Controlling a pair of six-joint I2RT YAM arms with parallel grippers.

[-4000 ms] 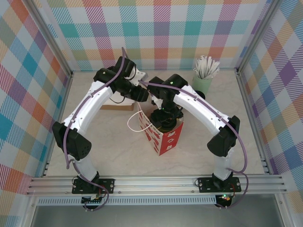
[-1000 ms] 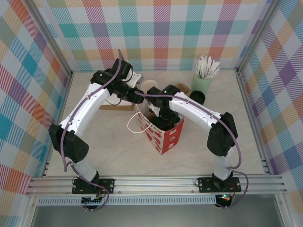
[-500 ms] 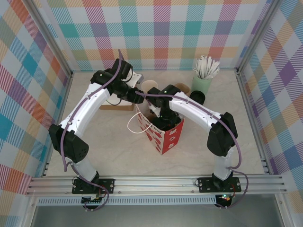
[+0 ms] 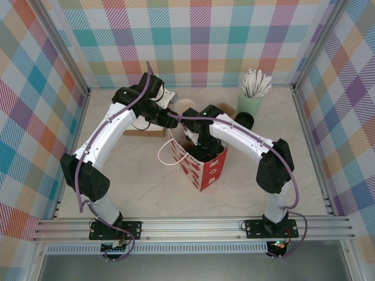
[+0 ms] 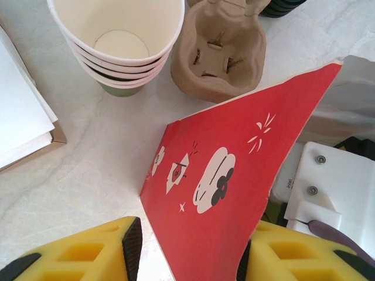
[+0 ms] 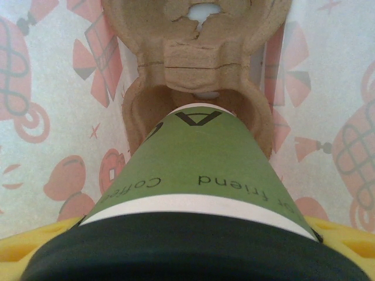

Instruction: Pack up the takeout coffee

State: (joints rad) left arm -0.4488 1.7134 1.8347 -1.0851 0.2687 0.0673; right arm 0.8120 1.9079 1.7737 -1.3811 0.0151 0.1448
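Note:
The takeout coffee [image 6: 199, 170], a dark-green cup with a black lid [image 6: 193, 249], sits between the yellow fingers of my right gripper [image 6: 193, 234], which is shut on it just under the lid. Its foot rests in a well of a brown pulp carrier [image 6: 199, 58] inside the red bag [image 4: 206, 167]. In the top view my right gripper [image 4: 199, 143] reaches down into the bag's mouth and hides the cup. My left gripper [image 5: 187, 257] is open, straddling the bag's red printed wall [image 5: 222, 193] at the rim; the wall lies against the right pad.
On the table behind the bag stand a stack of green cups [image 5: 117, 47], a spare pulp carrier [image 5: 220, 55], black lids [image 4: 245, 121] and a mint cup of white sticks [image 4: 251, 99]. A flat box of white napkins [image 4: 143, 130] lies to the left.
Since four seconds ago my right gripper has gone down into the bag with the cup, and its elbow has swung in. Over the last second nothing has visibly moved.

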